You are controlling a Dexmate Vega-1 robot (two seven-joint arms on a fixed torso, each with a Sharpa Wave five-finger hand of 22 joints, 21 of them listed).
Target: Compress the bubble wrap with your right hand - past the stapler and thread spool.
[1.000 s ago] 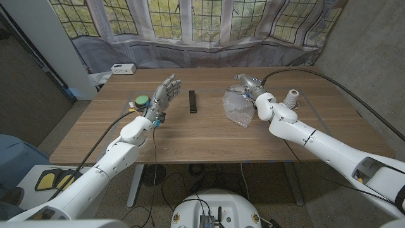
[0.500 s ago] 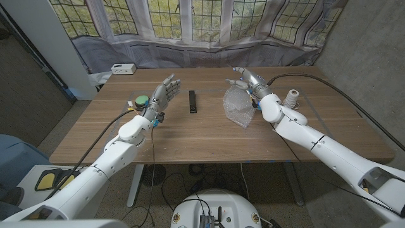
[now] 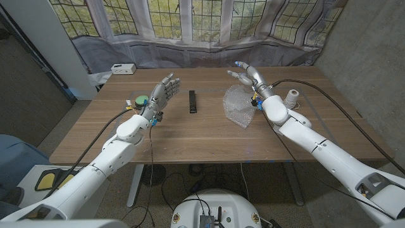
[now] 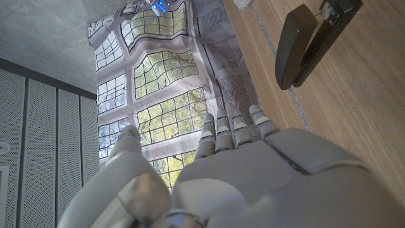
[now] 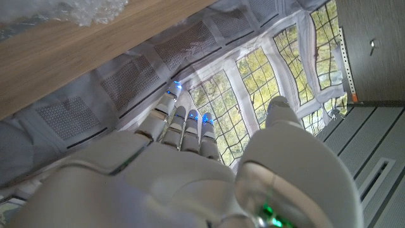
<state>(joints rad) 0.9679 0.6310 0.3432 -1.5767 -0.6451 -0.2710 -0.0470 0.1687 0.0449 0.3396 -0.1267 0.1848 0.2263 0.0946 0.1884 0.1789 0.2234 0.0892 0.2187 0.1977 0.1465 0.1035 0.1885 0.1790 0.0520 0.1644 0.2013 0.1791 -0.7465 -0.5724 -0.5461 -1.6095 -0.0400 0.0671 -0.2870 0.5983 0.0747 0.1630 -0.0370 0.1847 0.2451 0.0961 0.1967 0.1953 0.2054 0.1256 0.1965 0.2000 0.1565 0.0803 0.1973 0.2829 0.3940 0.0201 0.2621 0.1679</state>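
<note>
A crumpled sheet of clear bubble wrap (image 3: 238,106) lies on the wooden table (image 3: 209,136), right of centre; a corner of the bubble wrap (image 5: 88,9) shows in the right wrist view. My right hand (image 3: 247,75) hangs in the air above the wrap's far edge, fingers apart and holding nothing. The black stapler (image 3: 192,102) lies at mid-table, and the stapler (image 4: 313,35) also appears in the left wrist view. A white thread spool (image 3: 291,97) stands right of my right arm. My left hand (image 3: 161,95) is raised left of the stapler, fingers spread and empty.
A green round object (image 3: 141,101) sits beside my left hand. A small white box (image 3: 123,68) rests at the table's far left corner. Grey curtain and leaded windows (image 3: 190,25) run behind the table.
My right hand has lifted off the bubble wrap and moved up and toward the far edge. The wrap stays in place. My left hand has not moved.
</note>
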